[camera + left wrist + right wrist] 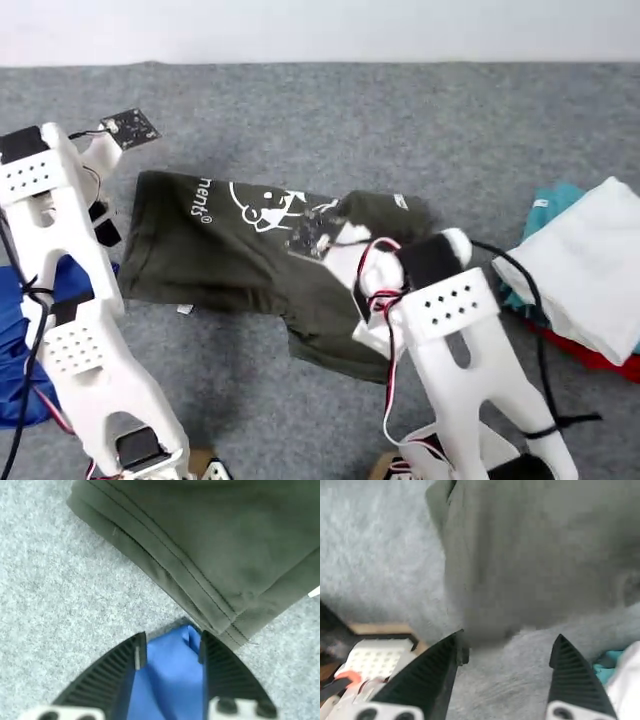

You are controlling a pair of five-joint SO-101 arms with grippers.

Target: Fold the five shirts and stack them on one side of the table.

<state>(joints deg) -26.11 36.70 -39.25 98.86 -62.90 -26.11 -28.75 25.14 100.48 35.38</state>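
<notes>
While spread wide, right tool (509,636) overhangs olive shirt (535,555).

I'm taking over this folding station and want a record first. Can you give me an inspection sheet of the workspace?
Surface: grey, felt-like table.
Job's things: dark green shirt spread rumpled mid-table; blue shirt at the left edge; white shirt stacked on teal shirt and red shirt at the right.
Clutter: nothing seen.
Grippers: left gripper part open over the blue shirt; right gripper open over the dark green shirt's edge.
Cables: red, white and black wires on the arms.
Surroundings: white wall behind.
</notes>
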